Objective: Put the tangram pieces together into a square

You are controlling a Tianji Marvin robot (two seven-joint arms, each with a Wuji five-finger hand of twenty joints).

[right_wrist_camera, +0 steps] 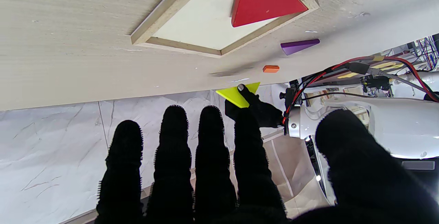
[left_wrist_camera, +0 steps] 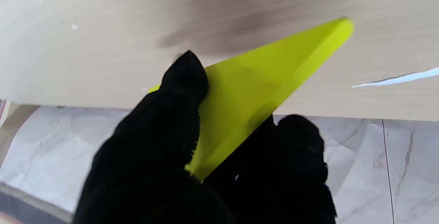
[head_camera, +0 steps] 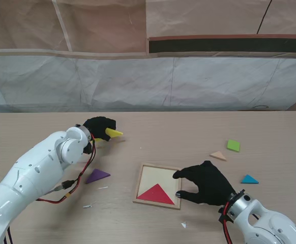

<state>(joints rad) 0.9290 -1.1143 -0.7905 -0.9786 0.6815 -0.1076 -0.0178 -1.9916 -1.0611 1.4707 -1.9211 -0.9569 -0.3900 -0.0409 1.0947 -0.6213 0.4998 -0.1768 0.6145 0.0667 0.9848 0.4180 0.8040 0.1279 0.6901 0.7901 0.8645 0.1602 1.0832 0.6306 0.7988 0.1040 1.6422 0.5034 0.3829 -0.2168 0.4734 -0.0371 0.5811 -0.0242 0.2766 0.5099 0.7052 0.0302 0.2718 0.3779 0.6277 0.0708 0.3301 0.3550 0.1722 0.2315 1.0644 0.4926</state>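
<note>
a pale wood-grain table [head_camera: 188, 132] is seen, backed by crinkled grey sheeting. near its middle lies a shallow square wooden tray [head_camera: 144, 185] with a cream floor and a raised light-wood rim. in the tray's corner nearest to me a flat red triangle [head_camera: 156, 194] is seated, its long side against the rim; the other part of the floor is bare.

the left arm [head_camera: 36, 170], a smooth white shell with red and black cables trailing from it, is held over the table's left part. its black knitted left hand [head_camera: 99, 127] is closed on a thin yellow triangle [left_wrist_camera: 260, 90], pinched between thumb and fingers and lifted off the table, one sharp tip projecting to the right.

the right hand [head_camera: 209, 182], also gloved in black knit, is spread with fingers apart and holds nothing; its fingertips hover well above the table near the tray's right rim.

loose on the table lie a purple triangle [head_camera: 97, 175] left of the tray, and to the right a blue triangle [head_camera: 249, 179], a tan piece [head_camera: 218, 155] and a green square [head_camera: 233, 146]. a small orange piece [right_wrist_camera: 271, 68] is seen only in the right wrist view.
</note>
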